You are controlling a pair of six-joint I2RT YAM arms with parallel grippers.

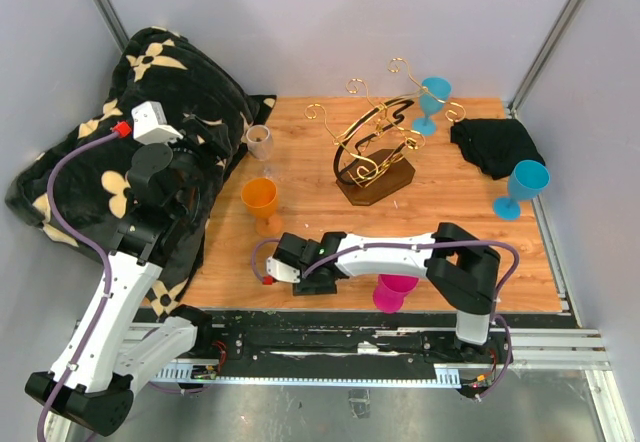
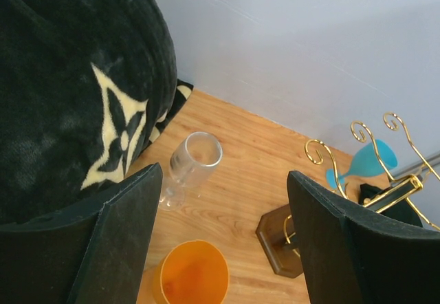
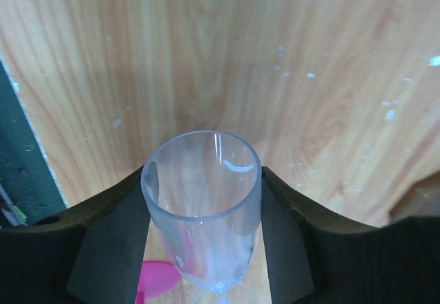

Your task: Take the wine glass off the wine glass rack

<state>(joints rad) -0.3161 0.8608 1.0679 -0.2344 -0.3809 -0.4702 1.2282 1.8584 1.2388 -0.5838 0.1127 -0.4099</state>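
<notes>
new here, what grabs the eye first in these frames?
The gold wine glass rack stands at the back middle of the table, with a blue glass just behind it. In the right wrist view, the right fingers press both sides of a clear wine glass over the wood. A big black floral blanket is heaped on the left.

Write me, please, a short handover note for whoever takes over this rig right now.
Left gripper: open, empty, above the blanket.
Right gripper: fingers pressed on both sides of a clear wine glass, near the table's front edge.
Wine glass rack: mid-table, no glass visibly hanging within it; blue glass by its far arm, hung or standing I cannot tell.
Done: clear glass is off the rack. Left: check the blue one.
</notes>
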